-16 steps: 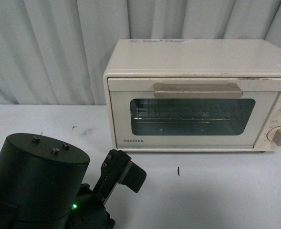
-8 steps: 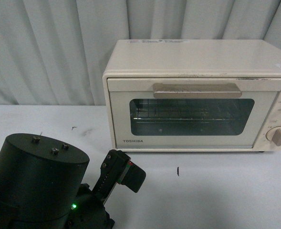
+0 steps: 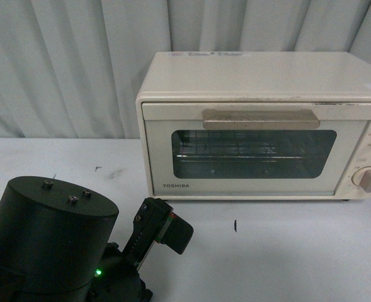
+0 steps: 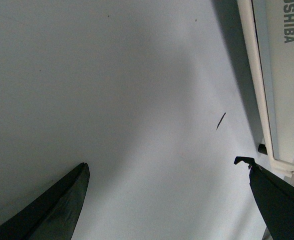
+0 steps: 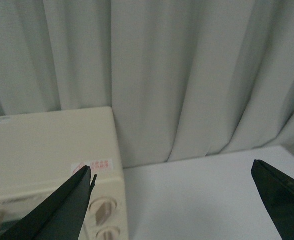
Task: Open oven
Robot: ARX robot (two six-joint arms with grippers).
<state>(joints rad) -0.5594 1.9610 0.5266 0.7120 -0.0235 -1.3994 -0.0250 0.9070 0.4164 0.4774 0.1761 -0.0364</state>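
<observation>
Left gripper (image 4: 162, 164) spread wide, empty, over white table (image 3: 286, 251), cream oven (image 3: 261, 126) right of centre on the table before the curtain (image 3: 65, 63), door closed, wire rack (image 3: 235, 151) inside, right gripper (image 5: 171, 167) spread wide, empty, above its knob end.

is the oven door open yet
No, the door of the oven stands upright, flush against its front, with nothing on the handle.
</observation>
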